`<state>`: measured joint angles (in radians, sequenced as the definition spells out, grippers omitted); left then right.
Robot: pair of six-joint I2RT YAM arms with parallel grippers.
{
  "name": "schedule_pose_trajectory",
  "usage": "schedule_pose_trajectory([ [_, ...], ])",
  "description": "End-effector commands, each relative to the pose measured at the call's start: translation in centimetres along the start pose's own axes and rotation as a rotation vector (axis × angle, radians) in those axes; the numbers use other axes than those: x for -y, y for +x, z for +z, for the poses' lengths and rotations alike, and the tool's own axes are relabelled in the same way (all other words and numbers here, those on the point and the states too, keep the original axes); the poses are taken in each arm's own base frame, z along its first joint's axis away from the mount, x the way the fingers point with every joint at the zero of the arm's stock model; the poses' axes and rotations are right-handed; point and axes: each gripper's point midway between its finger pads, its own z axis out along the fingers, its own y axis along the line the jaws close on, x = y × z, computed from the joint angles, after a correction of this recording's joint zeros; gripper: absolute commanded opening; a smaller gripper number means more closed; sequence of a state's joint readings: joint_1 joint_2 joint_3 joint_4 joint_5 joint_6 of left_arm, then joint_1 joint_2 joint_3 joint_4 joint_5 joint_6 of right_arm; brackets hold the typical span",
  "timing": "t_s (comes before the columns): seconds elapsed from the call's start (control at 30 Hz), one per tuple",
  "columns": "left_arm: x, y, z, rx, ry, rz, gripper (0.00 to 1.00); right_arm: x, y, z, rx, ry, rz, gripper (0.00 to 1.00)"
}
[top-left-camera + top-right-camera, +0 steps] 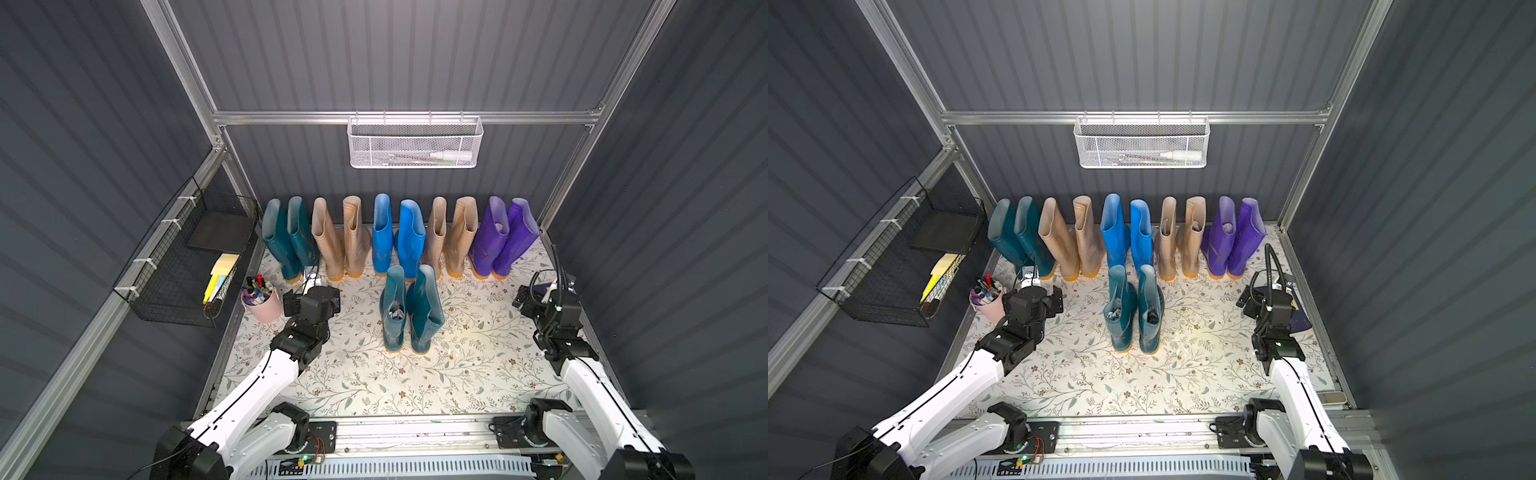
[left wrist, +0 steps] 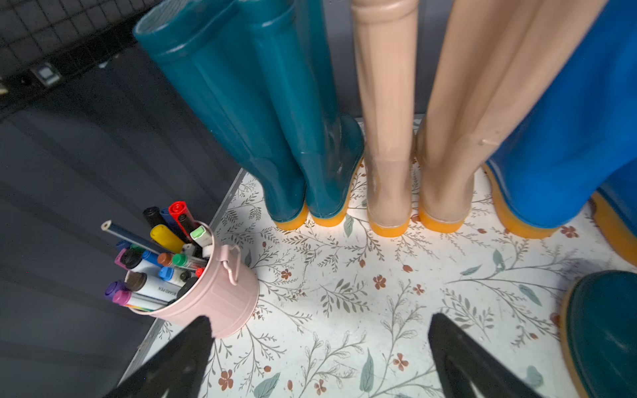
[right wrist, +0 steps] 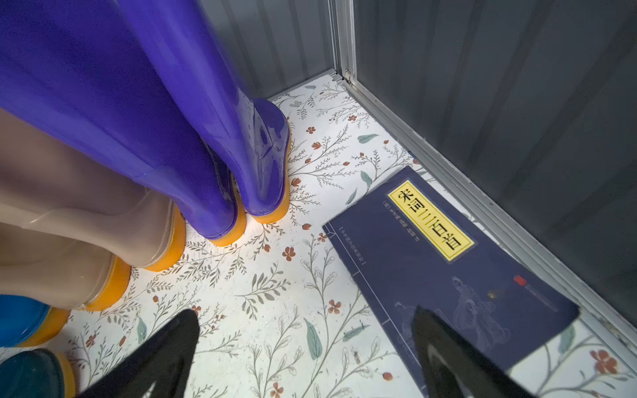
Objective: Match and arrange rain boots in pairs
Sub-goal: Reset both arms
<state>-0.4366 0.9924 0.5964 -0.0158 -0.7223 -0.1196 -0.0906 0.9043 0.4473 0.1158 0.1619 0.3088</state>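
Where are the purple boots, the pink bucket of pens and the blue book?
purple boots (image 1: 487,245): in a top view, on the shaft of one boot of the pair.
pink pen bucket (image 2: 220,296): left wrist view, on its side wall.
dark blue book (image 3: 431,275): right wrist view, on its front cover.

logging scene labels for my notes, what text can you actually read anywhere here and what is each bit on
"宋词三百首": on the yellow title label of the dark blue book lying on the floor.
"BOARD PEN": on a white marker in the pink bucket.
Too small to read: the fine print beside the title label and the red seal on the book cover.
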Motion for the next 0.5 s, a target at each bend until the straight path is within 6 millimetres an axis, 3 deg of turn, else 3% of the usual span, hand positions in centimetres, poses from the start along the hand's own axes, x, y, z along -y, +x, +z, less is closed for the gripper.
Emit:
schedule_pose_trajectory([
  [0.0,-0.6,-0.6,0.8,0.081,-0.020,-0.033,1.00,-0.6,-2.8,0.3,0.147,-0.041,-0.019,0.99],
  [0.27,-2.2,3.3,4.5,0.109,-0.003,-0.105,1.00,0.9,-2.5,2.8,0.167,0.001,-0.030,0.99],
  [0.47,-2.3,5.6,7.9,0.090,0.046,-0.140,1.00,1.3,-0.2,5.6,0.123,-0.015,-0.052,0.99],
])
